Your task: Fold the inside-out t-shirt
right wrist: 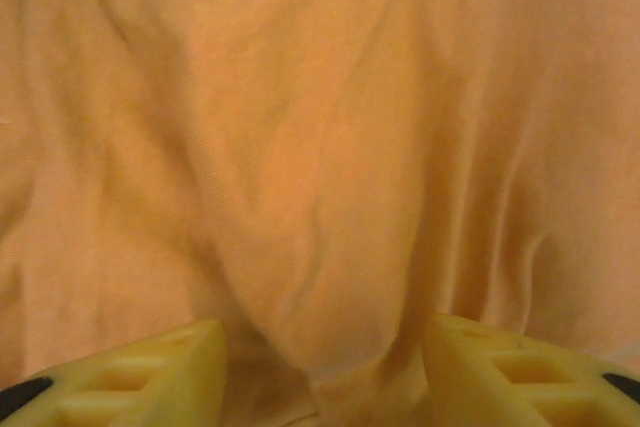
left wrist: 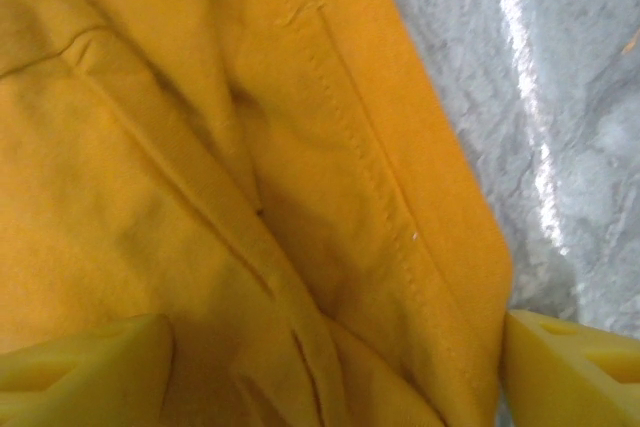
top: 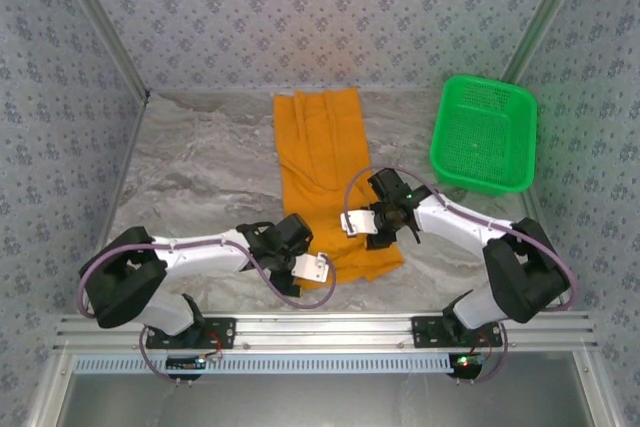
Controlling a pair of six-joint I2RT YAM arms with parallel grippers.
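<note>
The t-shirt (top: 318, 172) lies as a strip on the table (top: 200, 182), the left gripper (left wrist: 335, 372) astride its near hem with jaws apart, the right gripper (right wrist: 325, 372) amid bunched cloth, its grip unclear; both should bite evenly before lifting.

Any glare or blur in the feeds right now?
Left wrist: shirt seam sharp, bright glare streak on the table. Right wrist: shirt soft and slightly blurred, warm dim cast. Top: evenly lit and clear.
</note>
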